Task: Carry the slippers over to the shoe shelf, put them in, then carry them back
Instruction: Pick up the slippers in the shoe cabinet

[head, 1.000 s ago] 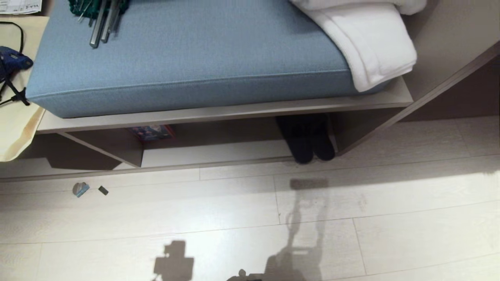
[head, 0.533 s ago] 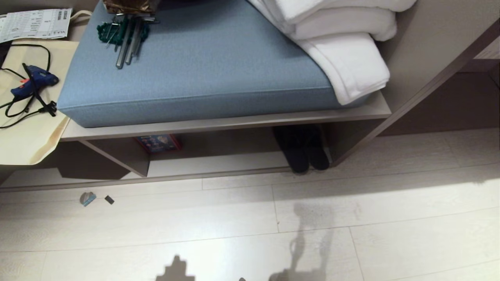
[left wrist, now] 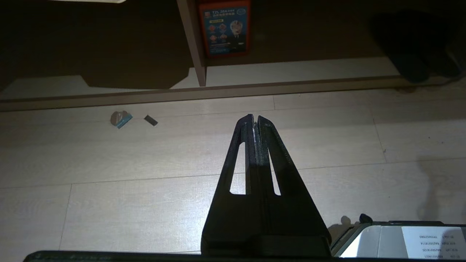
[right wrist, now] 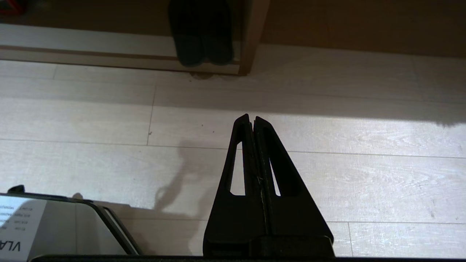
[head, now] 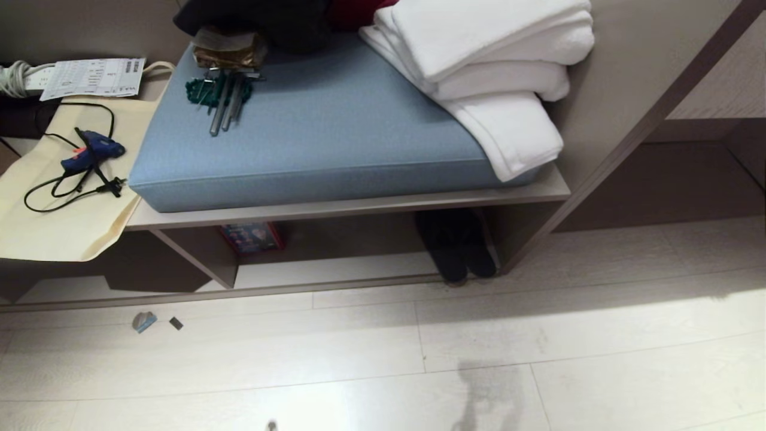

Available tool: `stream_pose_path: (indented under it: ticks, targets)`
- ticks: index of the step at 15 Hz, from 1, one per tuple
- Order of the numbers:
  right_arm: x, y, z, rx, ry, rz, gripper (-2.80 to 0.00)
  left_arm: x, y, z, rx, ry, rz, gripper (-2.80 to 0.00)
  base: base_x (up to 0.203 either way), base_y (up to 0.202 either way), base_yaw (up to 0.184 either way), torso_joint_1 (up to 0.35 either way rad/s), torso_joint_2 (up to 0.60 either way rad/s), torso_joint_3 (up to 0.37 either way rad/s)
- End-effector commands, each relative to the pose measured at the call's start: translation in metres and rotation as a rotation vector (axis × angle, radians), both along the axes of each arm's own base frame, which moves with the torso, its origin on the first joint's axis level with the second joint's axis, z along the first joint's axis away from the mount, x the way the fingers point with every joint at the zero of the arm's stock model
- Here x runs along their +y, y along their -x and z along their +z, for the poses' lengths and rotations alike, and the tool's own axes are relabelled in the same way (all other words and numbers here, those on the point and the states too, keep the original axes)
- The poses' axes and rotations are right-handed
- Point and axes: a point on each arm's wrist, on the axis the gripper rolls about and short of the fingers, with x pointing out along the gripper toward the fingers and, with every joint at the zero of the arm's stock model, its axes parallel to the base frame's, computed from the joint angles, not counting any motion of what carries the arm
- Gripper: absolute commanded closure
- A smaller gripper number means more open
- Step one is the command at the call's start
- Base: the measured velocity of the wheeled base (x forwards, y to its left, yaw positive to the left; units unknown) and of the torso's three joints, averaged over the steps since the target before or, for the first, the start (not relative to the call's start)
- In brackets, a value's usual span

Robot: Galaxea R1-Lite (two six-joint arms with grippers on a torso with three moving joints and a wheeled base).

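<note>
Slippers (head: pixel 458 251), a dark pair lying side by side and touching, sit inside the shoe shelf (head: pixel 335 269) at its right end, just beside the right side panel, toes at the front edge of the pale bottom board. Deeper in the same cubby, just right of the vertical divider (head: pixel 200 257), leans a red box (head: pixel 252 236). On the board above the shoe shelf lies a blue cushion (head: pixel 323 143), carrying folded white towels (head: pixel 485 66) over the slippers' end and a bunch of metal tools (head: pixel 224 99) towards the other end. Left of the cushion, a blue glue gun (head: pixel 90 149) rests on a cream bag (head: pixel 66 197). Both arms hang over the pale wood floor (head: pixel 538 335) in front of the shoe shelf: the left gripper (left wrist: pixel 253 120) and the right gripper (right wrist: pixel 251 119) are each clenched, fingers pressed together, grasping nothing, well apart from the slippers.
</note>
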Motion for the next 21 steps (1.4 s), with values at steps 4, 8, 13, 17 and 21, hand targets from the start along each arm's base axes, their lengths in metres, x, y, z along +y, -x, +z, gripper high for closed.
stream_pose_path:
  ticks: [4, 8, 13, 17, 21]
  targets:
    - [0.0000, -0.0001, 0.0000, 0.002, 0.001, 0.001, 0.00, 0.0000, -0.0007, -0.0020, 0.008, 0.001, 0.000, 0.00, 0.000, 0.000, 0.000, 0.002, 0.00, 0.202]
    - [0.0000, -0.0001, 0.0000, 0.002, 0.001, 0.000, 0.00, 0.0000, -0.0007, -0.0020, 0.008, 0.001, 0.000, 0.00, 0.000, 0.000, 0.000, 0.004, 0.00, 0.202]
    - [0.0000, -0.0001, 0.0000, 0.002, 0.001, 0.000, 0.00, 0.0000, -0.0007, -0.0020, 0.008, 0.001, 0.000, 0.00, 0.000, 0.000, 0.000, 0.002, 0.00, 0.203]
    - [0.0000, -0.0001, 0.0000, 0.002, 0.000, 0.000, 0.00, 0.0000, -0.0007, -0.0020, 0.008, 0.001, 0.000, 0.00, 0.000, 0.000, 0.000, 0.007, 0.01, 0.205]
    - [0.0000, -0.0001, 0.0000, 0.002, 0.000, 0.000, 0.00, 0.0000, -0.0007, -0.0020, 0.008, 0.001, 0.000, 0.00, 0.000, 0.000, 0.000, 0.001, 0.00, 0.200]
